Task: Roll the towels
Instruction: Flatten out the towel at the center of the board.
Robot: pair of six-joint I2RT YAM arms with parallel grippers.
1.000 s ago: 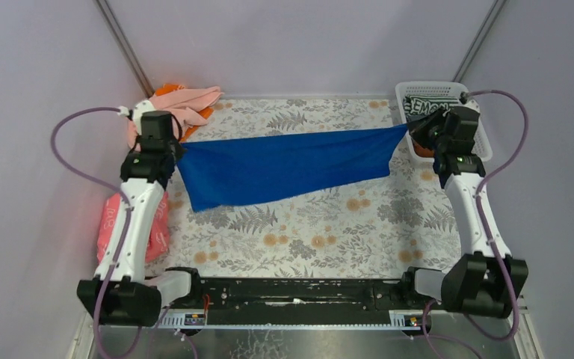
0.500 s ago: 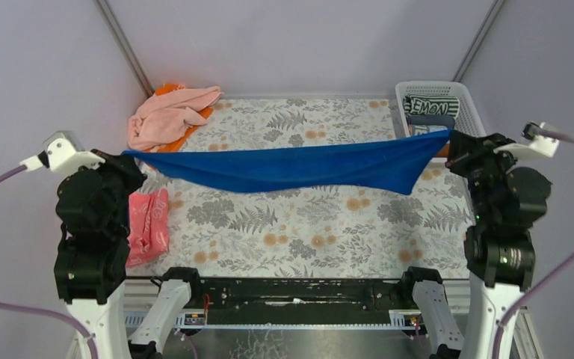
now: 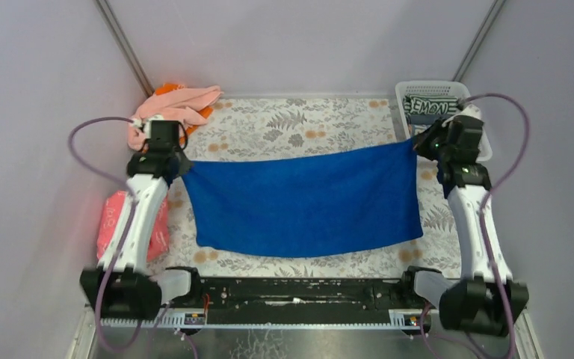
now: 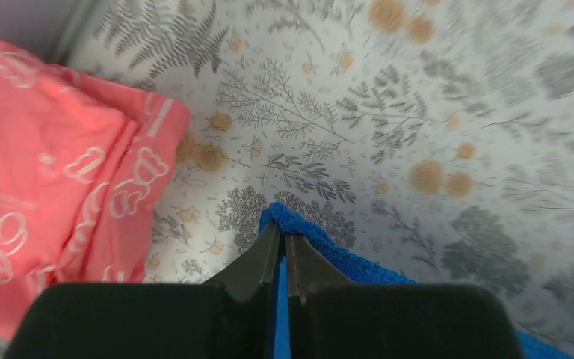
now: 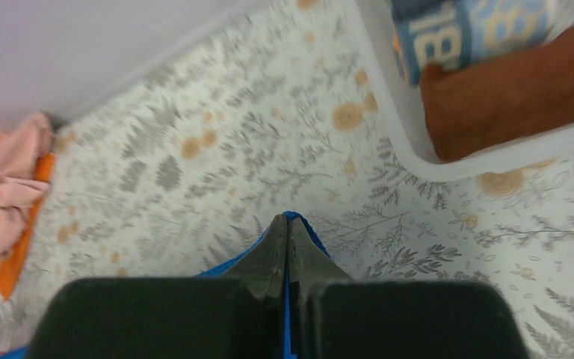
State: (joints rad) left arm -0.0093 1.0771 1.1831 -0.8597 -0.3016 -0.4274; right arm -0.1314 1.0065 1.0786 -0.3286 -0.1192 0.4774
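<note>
**Desk:** What's changed on your end, left to right?

**Me:** Left side first. Half a second ago my left gripper (image 3: 184,166) is hoisted high at the left edge of the frame. Now it's down at mid-left, jaws pinched shut on the far-left corner of the royal blue towel (image 3: 303,198). The left wrist view shows blue terry poking out between the closed fingertips (image 4: 273,250), with the reddish-pink printed item (image 4: 52,164) off to their left.

**Desk:** And the towel itself?

**Me:** It was a sagging band strung across the middle. Now it's a broad rectangle, centre to lower centre, and hangs from my grippers above the floral table cover (image 3: 306,123). Its near edge sits close to the arm rail.

**Desk:** Right side?

**Me:** Same there. The right gripper (image 3: 414,141) has dropped to upper right, beside the white basket (image 3: 480,127), clamped on the far-right corner. The pink towel (image 3: 176,106) waits at upper left.

**Desk:** Meaning?

**Me:** I judge the spread still under way and the rolling not yet begun.
</note>
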